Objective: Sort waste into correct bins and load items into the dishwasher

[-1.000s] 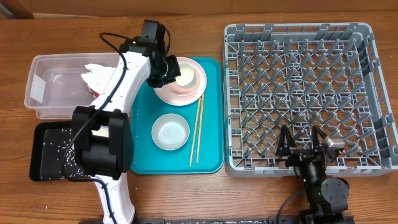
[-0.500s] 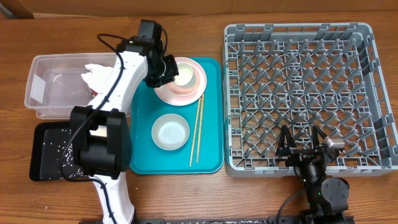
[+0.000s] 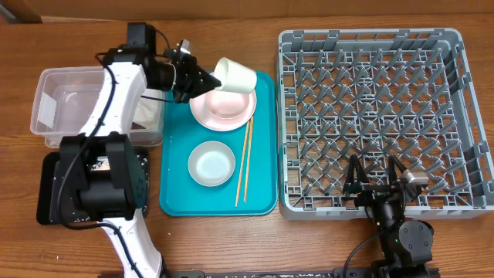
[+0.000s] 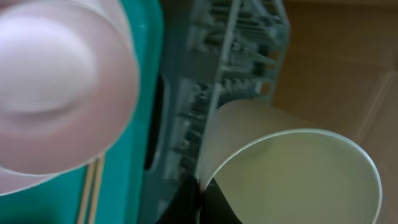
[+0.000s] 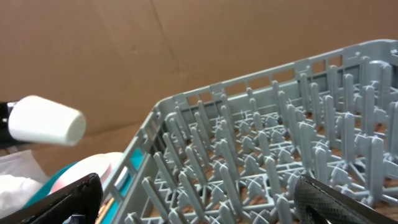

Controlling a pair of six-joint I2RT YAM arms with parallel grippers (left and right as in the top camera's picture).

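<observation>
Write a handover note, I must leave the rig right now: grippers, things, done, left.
Left gripper: shut on the rim of the small white cup, held tilted above the round pale pink plate.
Right gripper: open, empty, over the near edge of the square grey plastic dish rack.
On the teal serving tray: plate, whitish round bowl, thin wooden chopsticks.
Clear plastic tub and flat black tray: contents partly hidden by the left arm.
Done: nothing racked yet.
Left: rack cup, plate, bowl, chopsticks.
</observation>
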